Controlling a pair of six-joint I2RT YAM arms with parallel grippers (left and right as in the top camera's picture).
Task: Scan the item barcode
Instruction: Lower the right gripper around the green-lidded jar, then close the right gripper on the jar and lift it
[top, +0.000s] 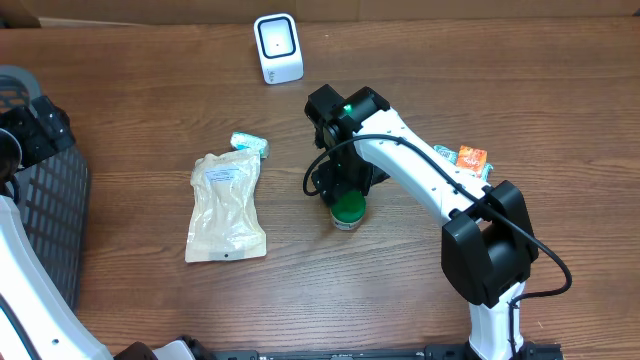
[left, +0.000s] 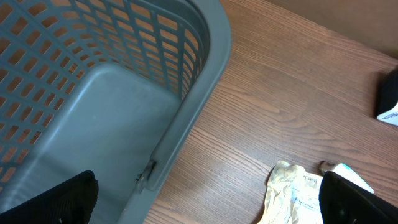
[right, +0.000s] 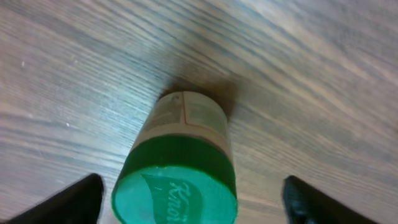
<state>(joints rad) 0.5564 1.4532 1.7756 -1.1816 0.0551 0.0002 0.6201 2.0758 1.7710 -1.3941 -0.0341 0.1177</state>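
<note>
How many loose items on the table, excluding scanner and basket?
5: beige pouch, teal packet beside it, green-lidded jar at centre, orange packet and another teal packet by the right arm, which may hide more.

Colour key. We show a brown table (top: 120, 100) streaked with darker wood grain. At twelve o'clock, the scanner (top: 277, 47) is white with a pale, dark-rimmed window. At nine o'clock, the basket (left: 205, 62) is grey, its walls an open square lattice. Near centre, the jar (right: 186, 121) wears a tan printed label under a green lid (right: 177, 202) bearing pale script. At its nine o'clock we mark a cream pouch (top: 226, 208); at the pouch's twelve o'clock, a teal-and-white packet (top: 250, 144). At three o'clock lies an orange packet (top: 472, 157). The right arm (top: 420, 165) is white with black joints.
</note>
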